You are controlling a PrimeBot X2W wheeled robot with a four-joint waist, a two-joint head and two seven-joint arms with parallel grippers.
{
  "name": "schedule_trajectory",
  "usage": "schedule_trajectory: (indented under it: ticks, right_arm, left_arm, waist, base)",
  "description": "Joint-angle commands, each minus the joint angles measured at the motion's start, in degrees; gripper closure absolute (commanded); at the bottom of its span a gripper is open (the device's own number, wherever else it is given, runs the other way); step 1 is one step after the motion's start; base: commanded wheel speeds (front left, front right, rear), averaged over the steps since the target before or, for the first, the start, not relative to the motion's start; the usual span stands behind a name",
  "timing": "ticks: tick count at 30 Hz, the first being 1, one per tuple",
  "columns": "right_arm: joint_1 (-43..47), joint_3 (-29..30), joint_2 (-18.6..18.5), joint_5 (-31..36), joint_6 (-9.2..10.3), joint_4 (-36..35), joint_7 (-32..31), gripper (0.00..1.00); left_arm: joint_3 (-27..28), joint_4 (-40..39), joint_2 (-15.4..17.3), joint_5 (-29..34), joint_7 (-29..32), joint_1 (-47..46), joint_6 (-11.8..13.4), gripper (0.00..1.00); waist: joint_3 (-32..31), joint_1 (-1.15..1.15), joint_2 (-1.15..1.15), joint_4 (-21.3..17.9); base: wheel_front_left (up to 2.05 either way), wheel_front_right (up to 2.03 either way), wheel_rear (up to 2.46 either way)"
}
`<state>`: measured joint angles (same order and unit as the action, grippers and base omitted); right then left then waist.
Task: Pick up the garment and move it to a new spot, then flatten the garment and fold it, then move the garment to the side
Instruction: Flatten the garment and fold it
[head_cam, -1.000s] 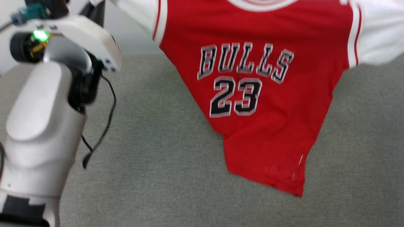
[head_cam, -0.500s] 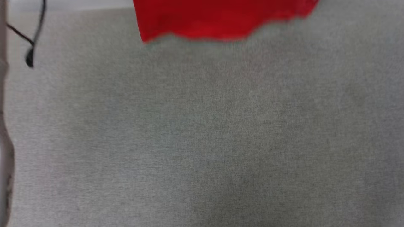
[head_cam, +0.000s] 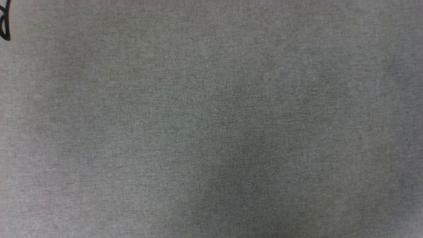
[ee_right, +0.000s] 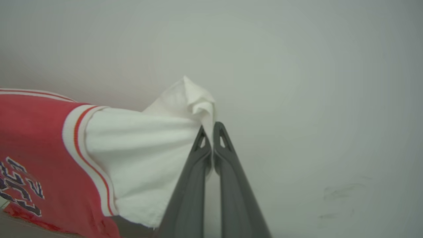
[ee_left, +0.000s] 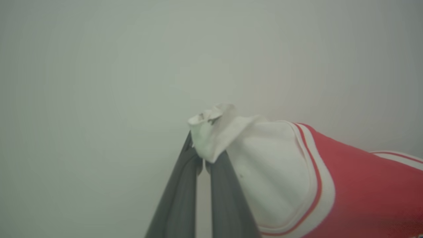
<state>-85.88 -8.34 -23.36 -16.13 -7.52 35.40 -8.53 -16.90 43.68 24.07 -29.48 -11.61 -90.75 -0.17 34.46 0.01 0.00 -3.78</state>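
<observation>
**Left wrist view.** The left gripper (ee_left: 203,160) was clenched on the garment (ee_left: 357,191). Its two dark fingers (ee_left: 178,198) were pressed together on a bunched corner of one white sleeve panel (ee_left: 274,172), and a crumpled tuft of white cloth stood out beyond the fingertips. From the pinch the sleeve ran toward the view's right, crossed the striped trim (ee_left: 319,185) of red and white, and passed into the red body, which left the view at its right edge. A pale wall (ee_left: 99,66) lay behind.

**Right wrist view.** The right gripper (ee_right: 211,138) was likewise clamped on the garment (ee_right: 36,138), gripping the other white sleeve panel (ee_right: 142,155) (the mirror of the left-hand hold). A fold of white cloth rose past the fingertips. The sleeve ran toward the view's left, through the striped trim (ee_right: 87,158), into the red body. Part of the black lettering (ee_right: 19,188), outlined in white, showed near the lower left corner. The pale wall (ee_right: 297,82) behind bore faint smudges (ee_right: 340,191) at the lower right. Whether the hem touched anything below could not be told.

**Head view.** A grey woven surface (head_cam: 211,119) lay beneath the camera, with a loop of black cable (head_cam: 5,23) at the upper left corner.
</observation>
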Motion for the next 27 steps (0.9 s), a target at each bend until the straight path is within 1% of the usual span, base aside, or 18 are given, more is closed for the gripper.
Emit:
schedule_trajectory:
  ticks: [1, 8, 12, 14, 15, 21, 27]
  right_arm:
    - [-1.2, -0.8, 0.3, -0.9, 0.06, 0.9, 0.7, 1.00]
    - [-0.3, -4.3, 0.4, -3.8, 0.06, 4.9, 2.2, 1.00]
    - [3.3, -7.5, -0.1, -6.5, 0.06, 5.9, 2.9, 1.00]
    - [7.3, -9.4, -1.0, -9.2, 0.06, 5.4, 3.3, 1.00]
    - [7.3, -9.4, -1.0, -9.2, 0.06, 5.4, 3.3, 1.00]
    - [19.8, -12.3, -3.2, -13.9, 0.06, 1.7, 3.0, 1.00]
    - [36.0, -10.7, -5.2, -16.4, 0.06, -4.9, 1.2, 1.00]
  left_arm:
    - [0.0, 0.7, -0.3, -0.5, -0.5, 0.9, -0.3, 1.00]
    - [0.6, 3.7, -1.2, -2.0, -1.9, 3.8, -1.5, 1.00]
    - [1.5, 5.0, -1.7, -3.4, -2.8, 7.8, -2.4, 1.00]
    - [1.9, 5.0, -2.2, -4.2, -3.2, 12.4, -3.1, 1.00]
    - [1.9, 5.0, -2.2, -4.2, -3.2, 12.4, -3.1, 1.00]
    - [4.1, 1.6, -2.9, -6.3, -3.6, 26.2, -3.5, 1.00]
    - [6.3, -6.6, -3.2, -7.9, -3.7, 43.3, -2.1, 1.00]
  waist:
    - [1.2, -0.01, 0.00, 0.0]
    - [1.7, -0.01, 0.00, 0.3]
    - [-0.4, -0.01, 0.00, 0.6]
    - [-3.2, -0.01, 0.00, 1.1]
    - [-3.2, -0.01, 0.00, 1.1]
    - [-10.7, -0.01, 0.00, 2.0]
    - [-17.4, -0.01, 0.00, 2.5]
  base:
    - [0.00, 0.00, 0.00]
    - [0.00, 0.00, 0.00]
    - [0.00, 0.00, 0.00]
    - [0.00, 0.00, 0.00]
    - [0.00, 0.00, 0.00]
    - [0.00, 0.00, 0.00]
    - [0.00, 0.00, 0.00]
